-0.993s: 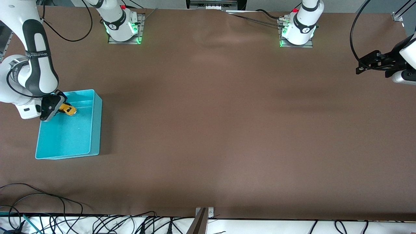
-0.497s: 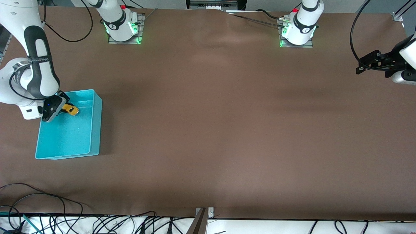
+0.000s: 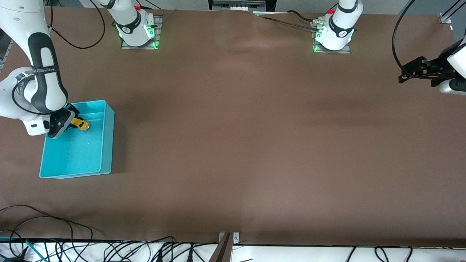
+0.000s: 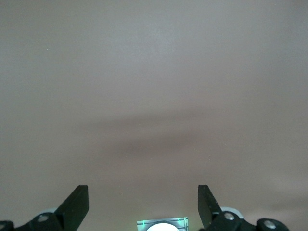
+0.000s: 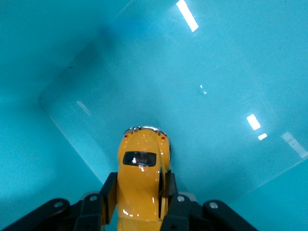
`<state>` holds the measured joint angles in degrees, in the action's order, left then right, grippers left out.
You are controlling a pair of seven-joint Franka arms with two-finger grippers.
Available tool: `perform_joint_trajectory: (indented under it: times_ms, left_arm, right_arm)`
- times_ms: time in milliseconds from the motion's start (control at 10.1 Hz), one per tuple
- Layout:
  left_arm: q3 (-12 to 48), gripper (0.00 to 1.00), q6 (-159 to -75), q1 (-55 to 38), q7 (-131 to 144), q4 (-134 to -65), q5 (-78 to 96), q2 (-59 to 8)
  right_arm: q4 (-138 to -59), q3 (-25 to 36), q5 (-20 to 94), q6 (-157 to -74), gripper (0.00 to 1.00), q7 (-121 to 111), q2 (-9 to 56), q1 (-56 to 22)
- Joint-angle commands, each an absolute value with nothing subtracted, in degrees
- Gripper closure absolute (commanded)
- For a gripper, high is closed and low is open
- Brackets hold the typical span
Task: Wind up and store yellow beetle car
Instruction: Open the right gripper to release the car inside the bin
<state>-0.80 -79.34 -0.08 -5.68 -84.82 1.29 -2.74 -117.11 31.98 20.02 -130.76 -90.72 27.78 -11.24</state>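
My right gripper is shut on the yellow beetle car and holds it low inside the turquoise bin, over the part of the bin nearest the robots' bases. In the right wrist view the car sits between my two black fingers, nose toward the bin's wall, with the gripper clamped on its sides. My left gripper waits high at the left arm's end of the table. In the left wrist view it is open and empty over bare brown table.
The bin stands at the right arm's end of the brown table. The arm bases stand along the table's edge farthest from the front camera. Cables lie along the edge nearest that camera.
My right gripper has sunk a little deeper into the bin with the car. The left arm has not moved.
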Motion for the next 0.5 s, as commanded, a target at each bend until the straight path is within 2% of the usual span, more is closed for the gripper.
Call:
perform_joint_trajectory:
  times_ms: [0,199,397]
  left_arm:
    - [-1.05,0.0,-78.93,0.18,-5.1,-85.25,2.99,-2.29]
    - [-1.05,0.0,-78.93,0.18,-5.1,-85.25,2.99,-2.29]
    - [-1.05,0.0,-78.93,0.18,-5.1,-85.25,2.99,-2.29]
  right_arm:
    - [-113.31,31.64,21.62,-129.73,0.42,-91.32,28.39,-10.81]
    - [-109.88,31.64,21.8,-127.28,0.14,-91.14,28.3,-10.81]
    - [-106.55,31.82,21.8,-124.3,0.14,-89.31,27.51,-11.33]
